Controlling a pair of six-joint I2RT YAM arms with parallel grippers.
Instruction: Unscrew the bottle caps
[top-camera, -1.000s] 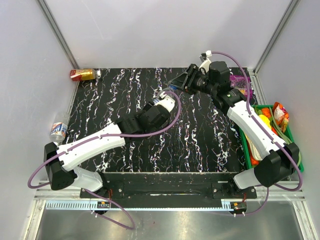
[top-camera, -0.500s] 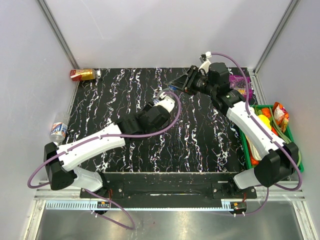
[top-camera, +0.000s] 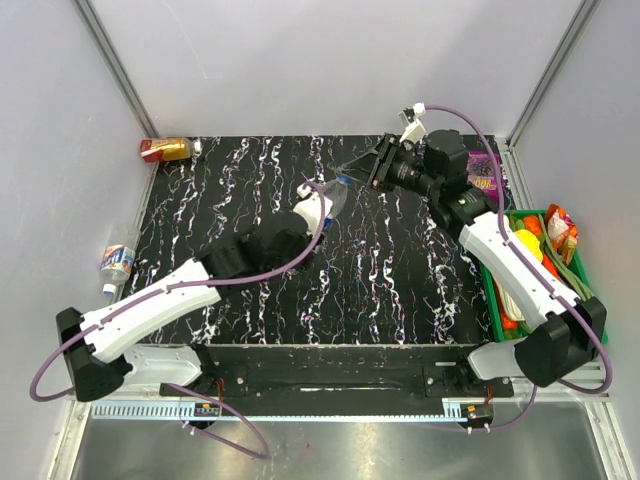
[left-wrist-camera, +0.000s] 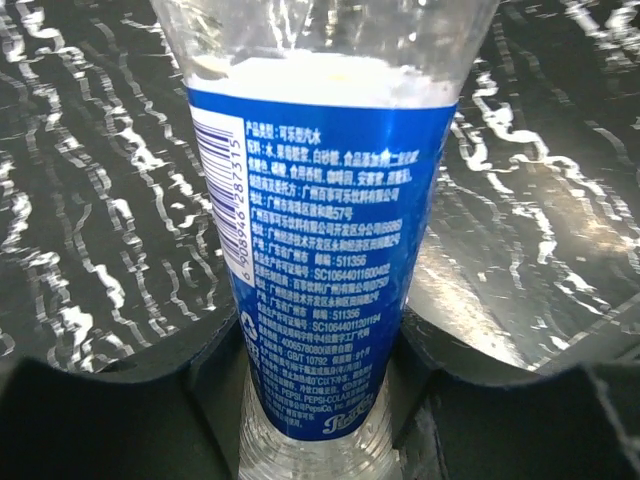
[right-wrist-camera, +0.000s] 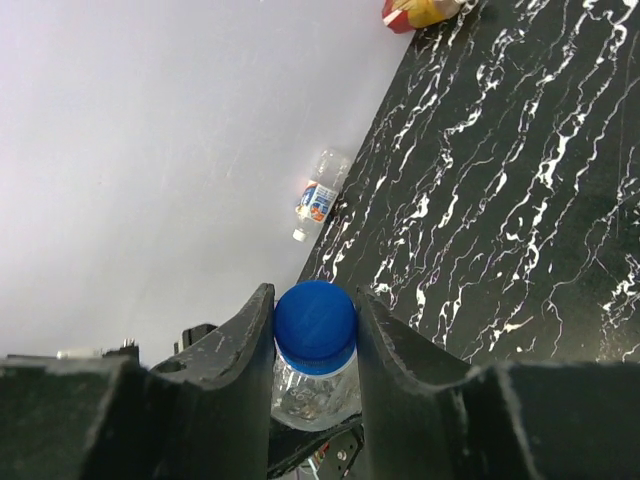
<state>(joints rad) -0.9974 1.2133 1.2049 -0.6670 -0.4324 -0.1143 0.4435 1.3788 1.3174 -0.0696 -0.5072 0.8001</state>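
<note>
My left gripper (left-wrist-camera: 320, 400) is shut on the lower body of the clear Pepsi bottle (left-wrist-camera: 320, 250) with its blue label, and holds it above the mat. In the top view this bottle (top-camera: 335, 193) points from the left gripper (top-camera: 318, 208) toward the right gripper (top-camera: 358, 172). In the right wrist view the dark blue cap (right-wrist-camera: 315, 322) sits between my right gripper's (right-wrist-camera: 315, 325) two fingers, both touching it. The second bottle (top-camera: 118, 258), with a white, blue and red label, lies off the mat's left edge. Its white cap (right-wrist-camera: 299, 236) shows in the right wrist view.
A red-and-gold can (top-camera: 165, 149) lies at the mat's far left corner. A green tray (top-camera: 490, 275) of colourful items stands at the right edge, with a purple packet (top-camera: 484, 175) behind it. White walls close in the back and sides.
The left arm has swung its elbow down and left, bringing the bottle out into view, tilted toward the right gripper. The right gripper has hardly moved.
</note>
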